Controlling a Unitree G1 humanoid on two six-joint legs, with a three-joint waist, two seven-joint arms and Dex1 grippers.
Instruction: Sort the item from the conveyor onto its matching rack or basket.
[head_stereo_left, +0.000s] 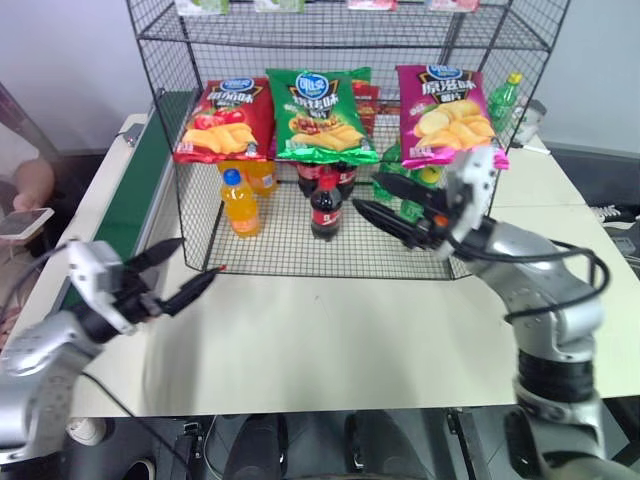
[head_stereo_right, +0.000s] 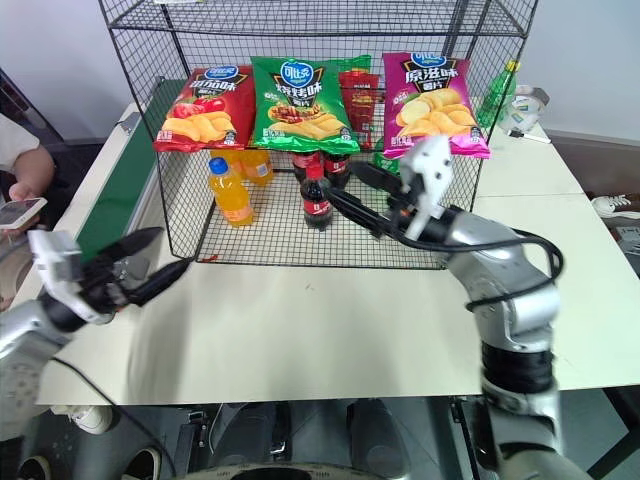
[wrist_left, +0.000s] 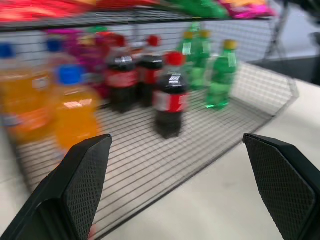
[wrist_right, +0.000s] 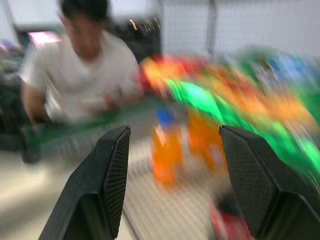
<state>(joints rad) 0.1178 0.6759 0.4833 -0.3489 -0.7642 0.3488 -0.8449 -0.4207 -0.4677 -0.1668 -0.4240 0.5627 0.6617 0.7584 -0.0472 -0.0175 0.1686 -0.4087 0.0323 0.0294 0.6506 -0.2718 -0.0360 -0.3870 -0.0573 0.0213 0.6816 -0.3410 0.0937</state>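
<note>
Both grippers, left gripper (head_stereo_left: 172, 272) and right gripper (head_stereo_left: 385, 202), are released and empty, so the right, close beside the rack (head_stereo_left: 180, 120), may snag its mesh and shake the green crisp bag (head_stereo_left: 320, 115) loose.

Even bright light is falling from above, giving soft shadows on the worktop (head_stereo_left: 330, 340). Both wrist views are smearing with motion blur, the right one strongly.
</note>
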